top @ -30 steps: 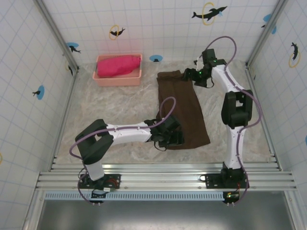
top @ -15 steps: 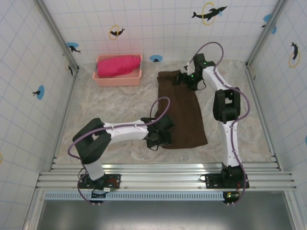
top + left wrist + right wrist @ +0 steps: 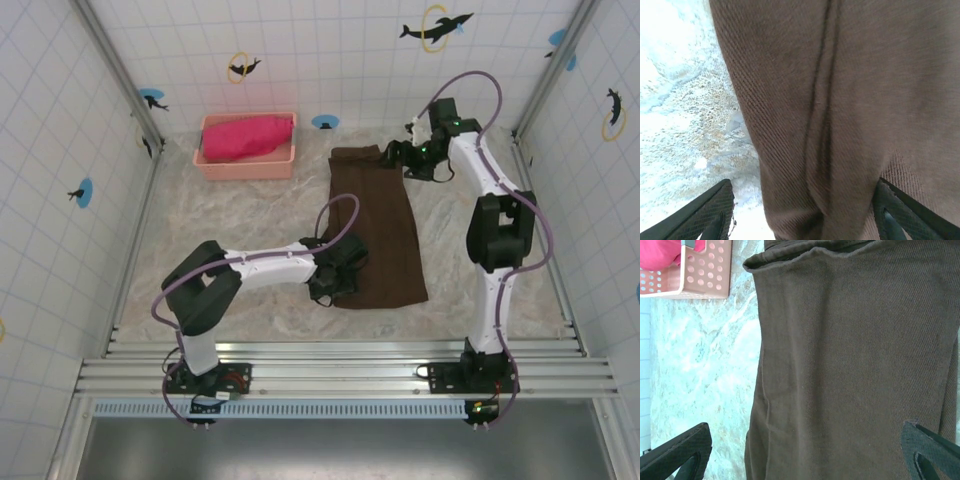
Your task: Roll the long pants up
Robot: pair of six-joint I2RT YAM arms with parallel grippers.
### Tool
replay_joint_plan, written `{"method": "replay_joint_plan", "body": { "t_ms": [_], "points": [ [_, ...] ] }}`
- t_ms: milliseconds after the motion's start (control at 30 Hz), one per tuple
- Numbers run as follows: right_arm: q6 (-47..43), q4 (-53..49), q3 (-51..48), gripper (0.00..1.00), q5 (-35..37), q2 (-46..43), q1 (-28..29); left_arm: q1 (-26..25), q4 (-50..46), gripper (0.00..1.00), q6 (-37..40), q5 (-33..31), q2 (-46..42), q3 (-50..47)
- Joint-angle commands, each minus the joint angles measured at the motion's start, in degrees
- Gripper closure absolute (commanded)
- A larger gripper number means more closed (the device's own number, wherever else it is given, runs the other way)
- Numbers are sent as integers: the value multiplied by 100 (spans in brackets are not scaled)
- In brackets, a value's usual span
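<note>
Two sets of jaws apart: my left gripper (image 3: 335,284) straddles the near end of the dark brown soft-fabric long pants (image 3: 380,225) lying flat on the marbled white table (image 3: 240,215), my right gripper (image 3: 393,155) hovers over the far end, so rolling seems not yet begun and next needs a pinch at the near end.

Lab test cell: white grid walls (image 3: 330,60) with dolphin stickers (image 3: 436,27) enclose my marbled table (image 3: 250,220); aluminium rail (image 3: 340,375) along the near edge.
</note>
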Motion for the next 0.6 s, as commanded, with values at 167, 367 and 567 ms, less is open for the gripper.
{"method": "replay_joint_plan", "body": {
  "t_ms": [167,367,567],
  "points": [
    [-112,-46,-429,0,111,-522,-26,-90,-421,100,-540,49,548,-34],
    [-155,-22,-610,0,95,-643,28,170,-841,100,-486,-488,504,-39],
    [-255,-27,-888,0,161,-768,141,998,-1513,100,413,-967,617,681]
  ]
}}
